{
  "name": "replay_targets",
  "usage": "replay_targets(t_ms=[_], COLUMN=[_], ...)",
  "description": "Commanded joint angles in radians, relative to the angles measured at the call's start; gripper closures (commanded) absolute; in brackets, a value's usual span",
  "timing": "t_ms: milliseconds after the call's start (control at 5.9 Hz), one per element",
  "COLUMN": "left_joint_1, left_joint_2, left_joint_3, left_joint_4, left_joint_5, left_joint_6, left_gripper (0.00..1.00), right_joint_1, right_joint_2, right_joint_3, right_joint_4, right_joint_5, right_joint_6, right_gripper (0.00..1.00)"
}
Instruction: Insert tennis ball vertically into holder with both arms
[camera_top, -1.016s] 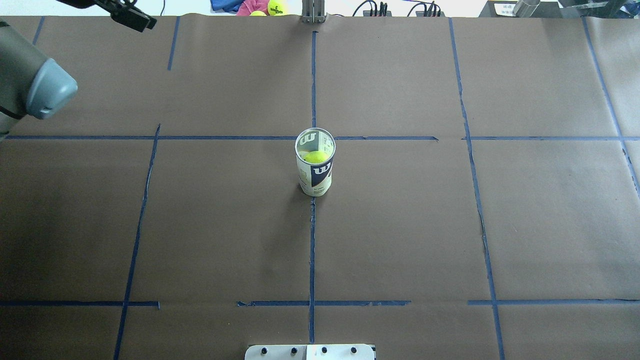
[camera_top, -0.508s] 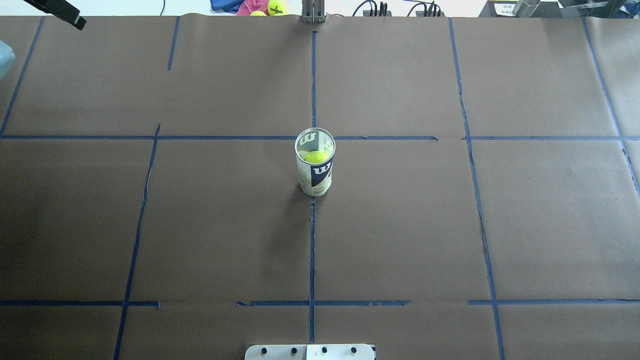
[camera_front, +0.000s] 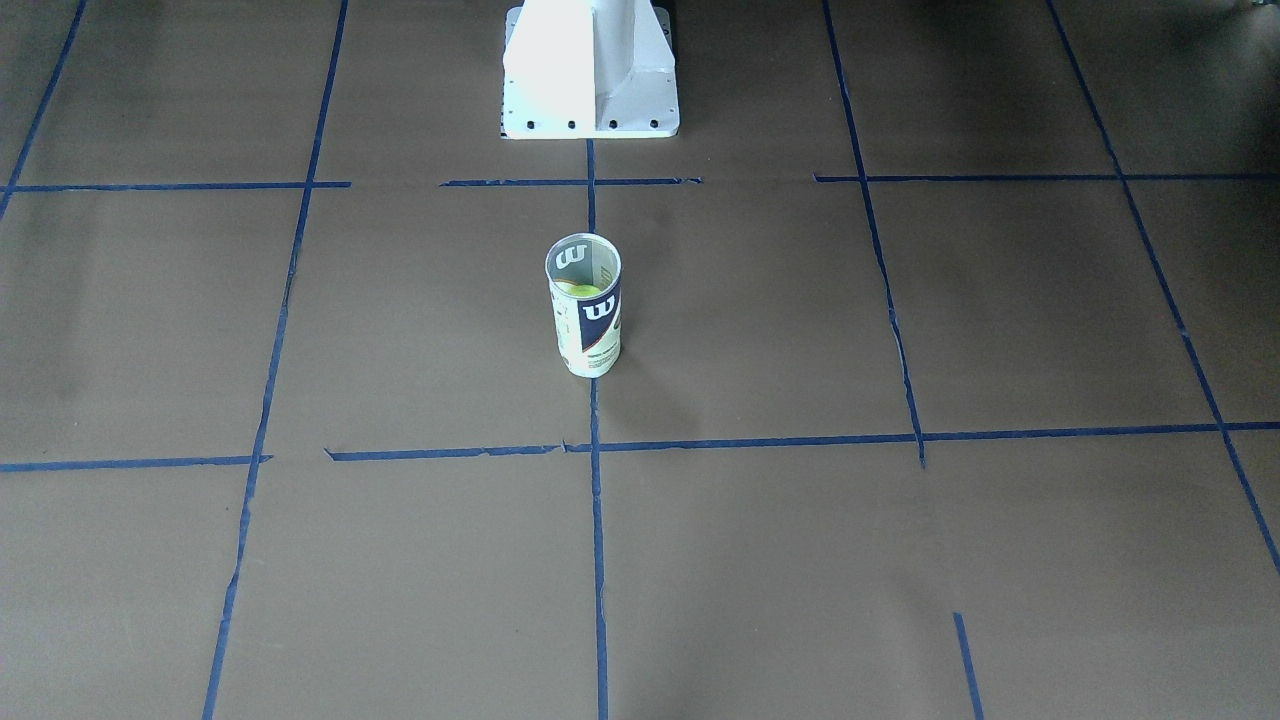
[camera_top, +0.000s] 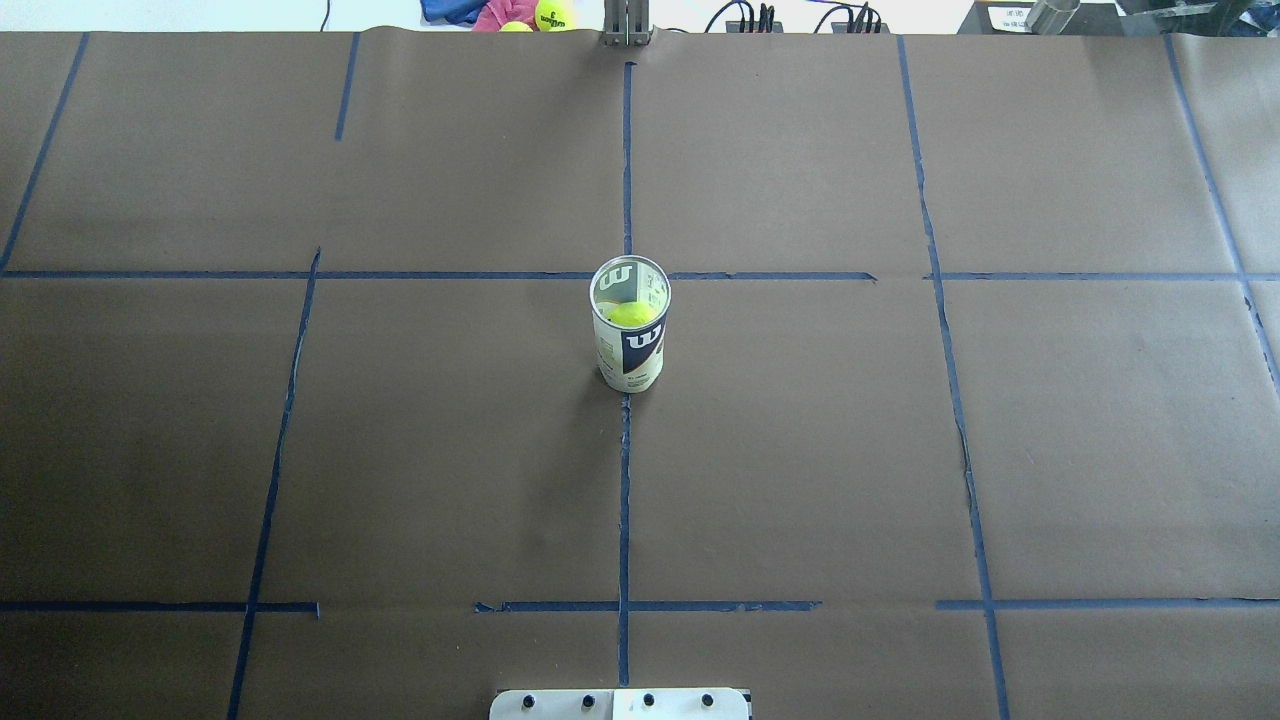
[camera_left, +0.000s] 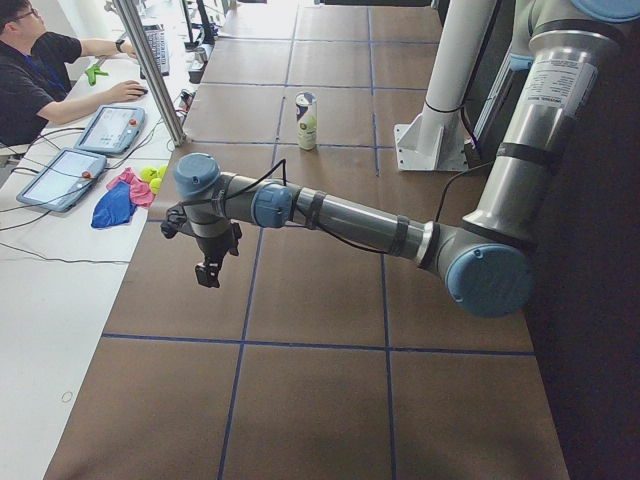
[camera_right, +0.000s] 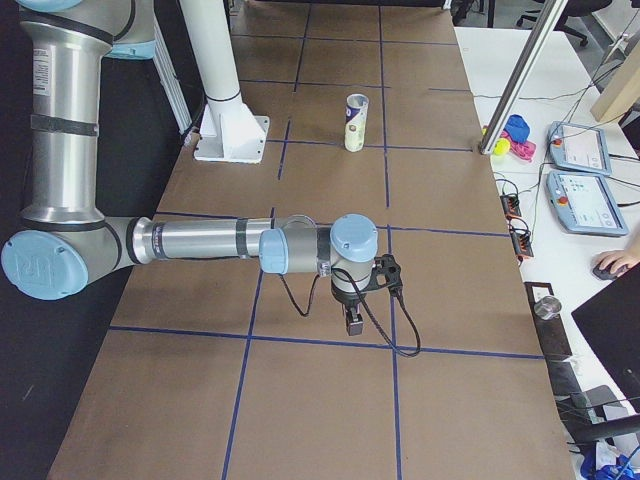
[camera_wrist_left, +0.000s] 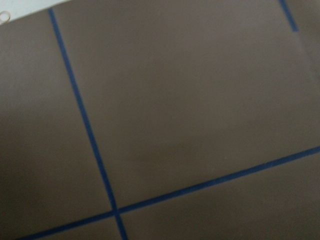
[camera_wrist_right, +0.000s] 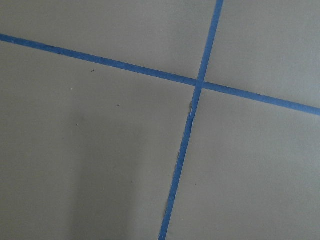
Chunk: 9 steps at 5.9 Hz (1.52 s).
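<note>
Tennis ball sits low inside the holder, which stands upright at the centre of the overhead frame on a blue tape line, with nothing touching it. Judged from that, the insertion looks done.

The left gripper hangs over the brown table at the middle left of the left-side view, well apart from the can. The right gripper hangs the same way near the centre of the right-side view. Neither seems to carry anything. How far either pincer is open cannot be told from these side views, and the wrist cameras show only paper and tape.

Few risks remain. The tall, light can would probably tip if an arm swept across the middle of the table, and the ball could then roll out. The loose black cable on the right arm could also snag as that arm swings.
</note>
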Motion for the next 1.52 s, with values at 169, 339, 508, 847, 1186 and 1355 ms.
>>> replay_targets(t_ms=[169,339,508,847,1186,1355], left_joint_1=[-0.068,-0.067,-0.068,-0.067,-0.067,-0.067], left_joint_2=[0.166,0.209,0.214,0.226,0.228,0.228], left_joint_3=[-0.028,-0.034,-0.039,-0.068,-0.082,-0.082], left_joint_4=[0.017,0.014,0.009,0.011,0.011,0.011], left_joint_5=[-0.003,0.010,0.018,0.020,0.018,0.018], left_joint_6=[0.071,0.066,0.059,0.062,0.065,0.065], left_gripper=[0.00,0.00,0.00,0.00,0.00,0.00], right_joint_1=[0.000,0.000,0.000,0.000,0.000,0.000], right_joint_2=[0.000,0.000,0.000,0.002,0.000,0.000], right_joint_3=[-0.001,-0.001,0.001,0.001,0.001,0.001], right_joint_4=[0.000,0.000,0.000,0.000,0.000,0.000], right_joint_5=[0.002,0.002,0.002,0.002,0.003,0.003], right_joint_6=[0.002,0.002,0.002,0.002,0.002,0.002], right_gripper=[0.00,0.00,0.00,0.00,0.00,0.00])
